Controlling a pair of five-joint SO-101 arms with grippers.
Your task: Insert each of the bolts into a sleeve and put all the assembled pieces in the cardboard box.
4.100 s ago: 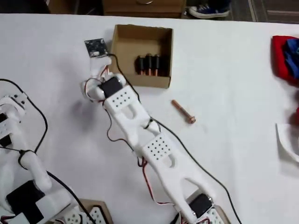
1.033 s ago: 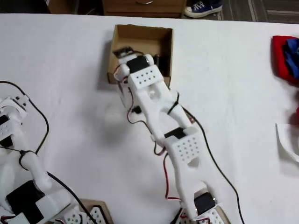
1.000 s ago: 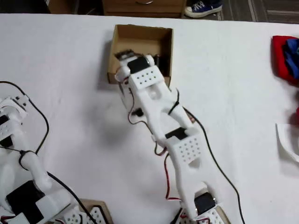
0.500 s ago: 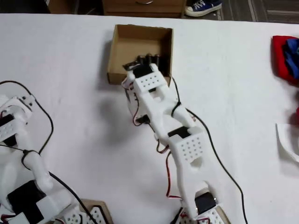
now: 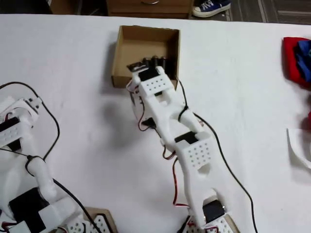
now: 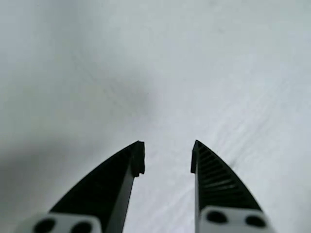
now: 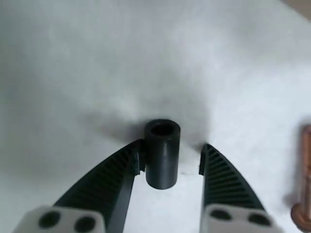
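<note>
White tabletop (image 5: 243, 73); wooden cabinet (image 5: 148, 6) beyond far edge; grey floor (image 5: 277, 9) beside it.

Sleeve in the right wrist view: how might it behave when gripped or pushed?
The sleeve looks rigid and thick-walled, so it should keep shape when squeezed. It seems to stand on end; a push could tip it, and its round side might roll.

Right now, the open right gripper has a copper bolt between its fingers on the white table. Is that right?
No: the thing between the fingers of the open right gripper on the white table is a black sleeve; the copper bolt lies apart. The right wrist view shows it.
</note>
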